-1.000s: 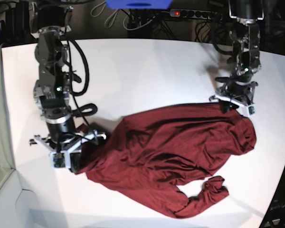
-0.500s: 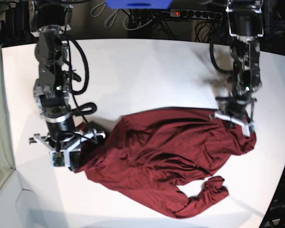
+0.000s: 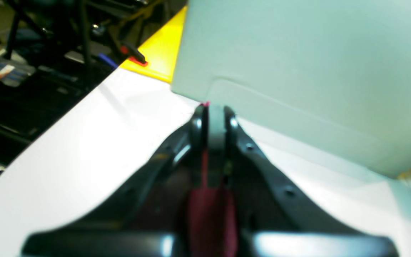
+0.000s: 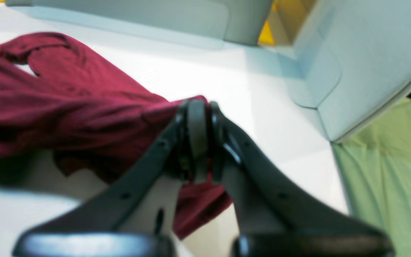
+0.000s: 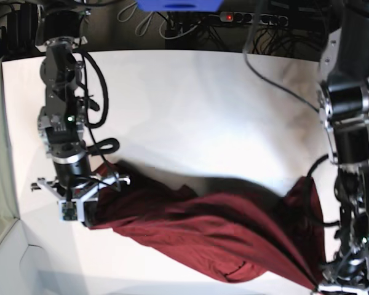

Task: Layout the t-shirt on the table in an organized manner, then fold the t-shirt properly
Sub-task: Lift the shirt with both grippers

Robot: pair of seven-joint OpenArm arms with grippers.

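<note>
Maroon t-shirt hangs stretched between two robot grippers above the white table. In the right wrist view, the right gripper has its jaws pressed together on a bunched edge of the cloth, which fans out from the pinch to the left and sags below the fingers. In the base view that gripper sits at the left, with the fabric running out from it to the right in long taut folds. The left gripper is likewise clamped tight on the garment: its wrist view shows a thin strip of red cloth caught between the closed fingers and a sliver poking out past the tips. In the base view the left gripper is at the lower right corner of the frame, near the table's edge, with the shirt rising in a ridge toward it. Black cables and a power strip lie beyond the table's far edge. Green cloth shows beside the table in the right wrist view.
</note>
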